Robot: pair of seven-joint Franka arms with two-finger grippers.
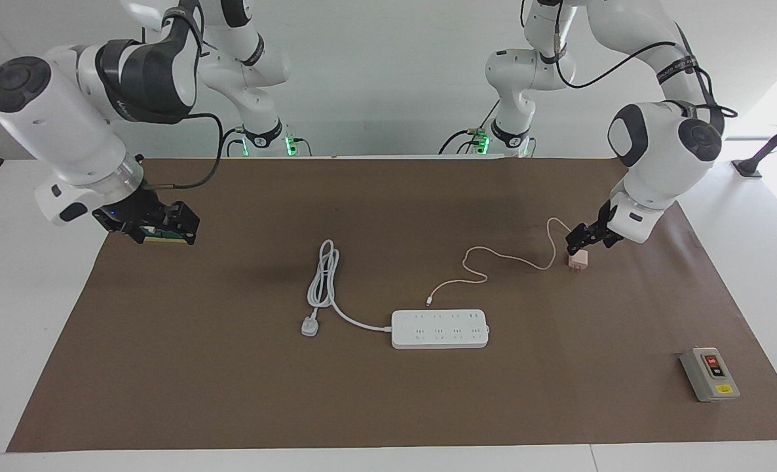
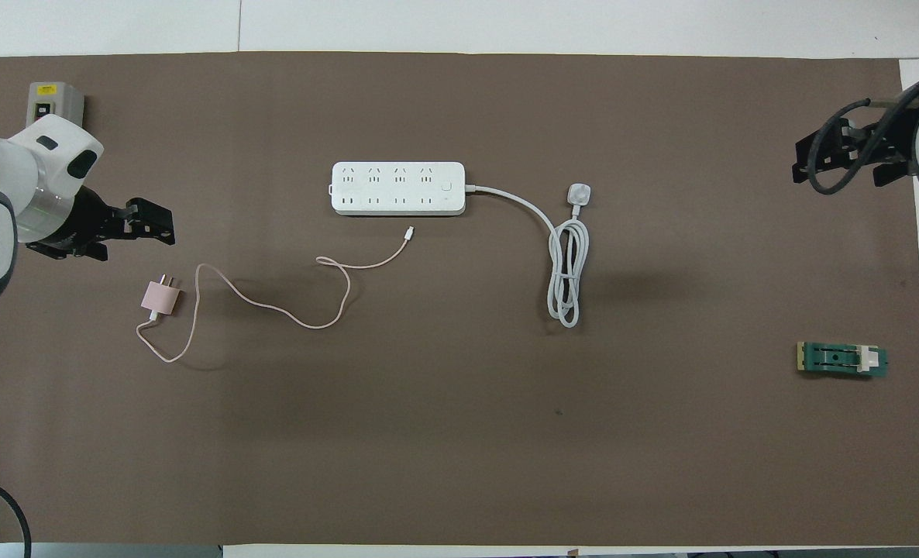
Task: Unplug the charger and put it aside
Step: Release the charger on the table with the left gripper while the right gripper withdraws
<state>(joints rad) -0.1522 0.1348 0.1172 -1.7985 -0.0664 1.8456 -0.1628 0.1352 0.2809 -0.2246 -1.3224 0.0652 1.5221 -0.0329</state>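
The charger (image 1: 578, 260) (image 2: 160, 297), a small pale pink cube, lies unplugged on the brown mat toward the left arm's end, nearer to the robots than the power strip (image 1: 439, 328) (image 2: 397, 188). Its thin pink cable (image 1: 493, 257) (image 2: 273, 308) snakes over the mat and its free tip stops just short of the strip. My left gripper (image 1: 590, 237) (image 2: 140, 239) hangs open and empty just above and beside the charger, clear of it. My right gripper (image 1: 159, 226) (image 2: 843, 159) is raised over the mat's edge at the right arm's end.
The strip's thick white cord (image 1: 323, 275) (image 2: 568, 279) lies coiled, ending in a white plug (image 1: 309, 326) (image 2: 579, 194). A grey switch box (image 1: 709, 373) (image 2: 45, 97) sits at the mat's corner farthest from the robots. A small green part (image 2: 841, 359) lies near the right arm's end.
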